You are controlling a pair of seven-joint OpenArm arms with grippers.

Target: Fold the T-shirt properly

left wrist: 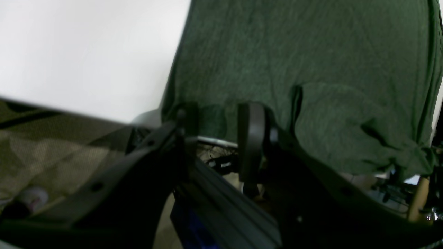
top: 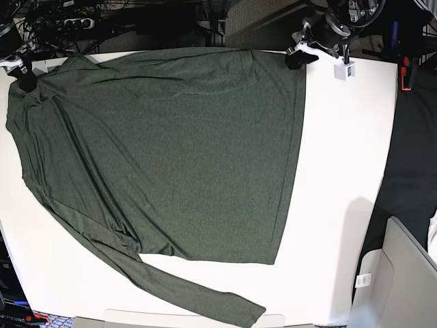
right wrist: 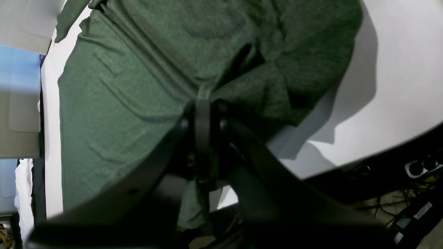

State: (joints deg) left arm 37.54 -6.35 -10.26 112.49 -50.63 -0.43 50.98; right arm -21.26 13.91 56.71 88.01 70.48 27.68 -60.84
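Spreading flat, the dark olive-green T-shirt (top: 164, 157) shows faint wrinkles.

You have a white table (top: 341, 205) filling most of the base view, a power strip (top: 74, 24) and tangled cables (top: 41, 27) behind its far edge, and a grey chair (top: 396, 273) at its near right corner

A white table (top: 341, 205) is filling most of the base view under even light. Tangled cables (top: 61, 24) and a power strip (top: 75, 24) are lying on the dark floor beyond its far edge. A grey chair (top: 403, 273) is standing at the near right corner.
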